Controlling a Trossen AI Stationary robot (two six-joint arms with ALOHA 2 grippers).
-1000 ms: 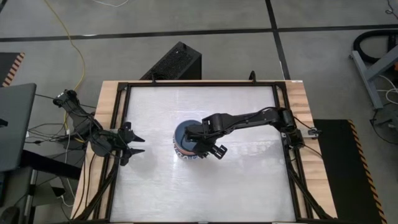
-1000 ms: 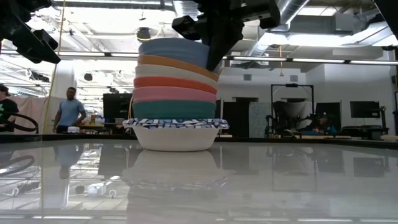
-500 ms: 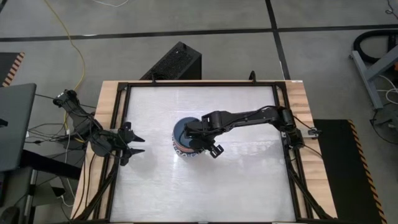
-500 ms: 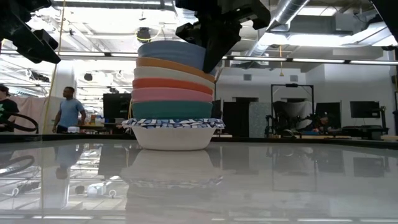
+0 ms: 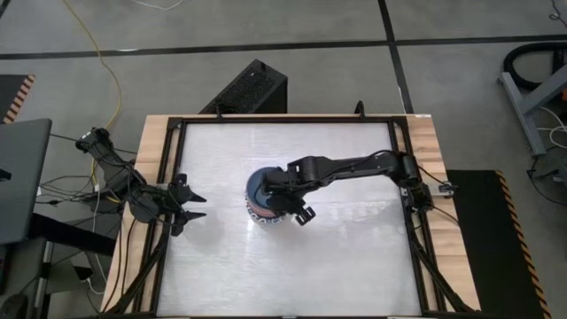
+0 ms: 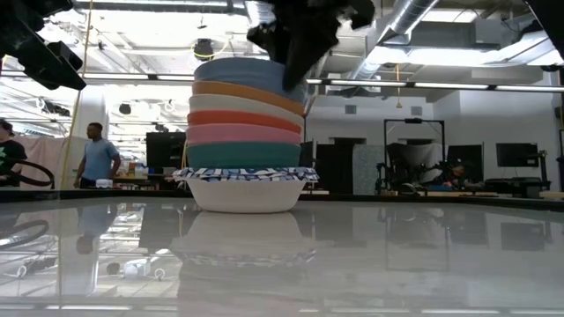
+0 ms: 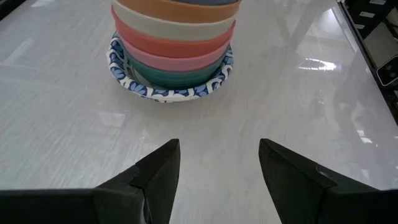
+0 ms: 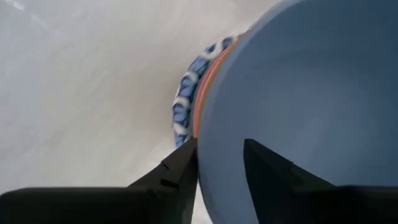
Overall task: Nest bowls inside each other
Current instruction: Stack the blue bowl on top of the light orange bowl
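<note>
A stack of nested bowls stands mid-table. A white bowl with a blue patterned rim is at the bottom. Above it come green, pink, red, cream and orange bowls, with a blue bowl on top. My right gripper points steeply down over the stack's right side and is open. One finger is inside the blue bowl and one outside its rim. My left gripper waits open at the table's left edge, facing the stack. My right gripper straddles the blue bowl's rim from above. The inner finger stands clear of the wall. The outer finger lies right beside the rim, and I cannot tell whether it touches. The bowl rests nested in the orange one.
The white tabletop is bare around the stack, inside a black frame. People and equipment show in the room beyond the far edge.
My right gripper has rolled about its own pointing line above the stack's right side while staying over the blue bowl. The stack has shifted slightly left.
</note>
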